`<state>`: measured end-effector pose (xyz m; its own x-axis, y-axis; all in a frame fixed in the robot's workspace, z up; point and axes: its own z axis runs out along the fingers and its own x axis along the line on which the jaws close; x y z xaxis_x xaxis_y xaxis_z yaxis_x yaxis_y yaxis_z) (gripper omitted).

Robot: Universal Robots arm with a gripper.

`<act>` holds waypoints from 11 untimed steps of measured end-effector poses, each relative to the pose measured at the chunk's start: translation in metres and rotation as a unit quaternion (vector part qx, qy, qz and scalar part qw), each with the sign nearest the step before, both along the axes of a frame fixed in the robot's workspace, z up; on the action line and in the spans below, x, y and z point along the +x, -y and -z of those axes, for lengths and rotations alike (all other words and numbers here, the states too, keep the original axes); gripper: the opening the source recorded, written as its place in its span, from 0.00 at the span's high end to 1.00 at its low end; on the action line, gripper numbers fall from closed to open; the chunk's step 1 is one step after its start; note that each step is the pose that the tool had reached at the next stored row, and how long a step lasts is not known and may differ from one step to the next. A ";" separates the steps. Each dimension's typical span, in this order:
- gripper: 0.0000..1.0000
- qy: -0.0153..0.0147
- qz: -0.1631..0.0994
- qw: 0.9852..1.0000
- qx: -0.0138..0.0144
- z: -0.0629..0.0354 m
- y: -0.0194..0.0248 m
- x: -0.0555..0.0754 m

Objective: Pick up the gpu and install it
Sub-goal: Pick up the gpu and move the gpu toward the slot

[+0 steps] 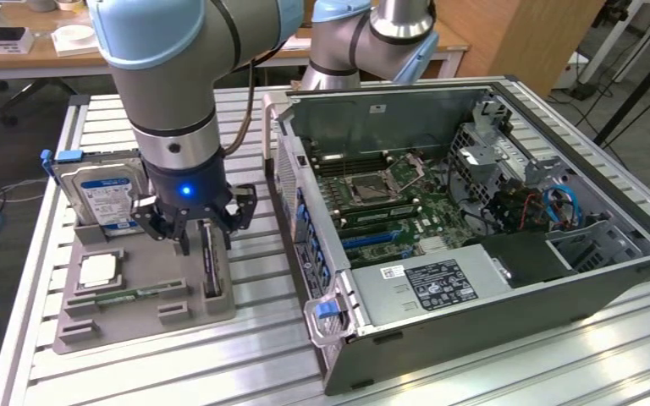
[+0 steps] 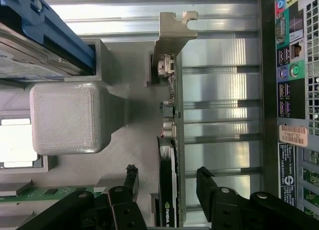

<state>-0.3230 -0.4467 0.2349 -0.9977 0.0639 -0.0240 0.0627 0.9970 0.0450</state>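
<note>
The gpu (image 1: pixel 212 269) stands on its long edge in a slot of the grey holder (image 1: pixel 82 330), at the exterior view's left of the computer case. In the wrist view the gpu (image 2: pixel 168 200) is edge-on, a thin dark card with a silver bracket (image 2: pixel 172 33) at its far end. My gripper (image 1: pixel 206 238) hangs just above the card, open. Its two black fingers (image 2: pixel 130 179) stand one on each side of the gpu, apart from its faces, and my gripper (image 2: pixel 167 179) holds nothing.
A silver hard drive (image 1: pixel 99 194) with blue rails, a square chip (image 1: pixel 97 271) and a green memory stick (image 1: pixel 133 296) share the holder. The open computer case (image 1: pixel 596 279) lies on the slatted metal table (image 1: pixel 190 372), motherboard (image 1: pixel 382 190) exposed.
</note>
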 end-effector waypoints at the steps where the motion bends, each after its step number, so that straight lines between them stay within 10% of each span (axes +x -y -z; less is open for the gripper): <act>1: 0.41 0.000 0.000 1.000 0.000 0.0004 -0.0001 0.000; 11: 0.43 0.000 0.000 1.000 0.000 0.0007 -0.0001 0.000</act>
<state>-0.3230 -0.4466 0.2342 -0.9977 0.0640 -0.0240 0.0628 0.9970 0.0451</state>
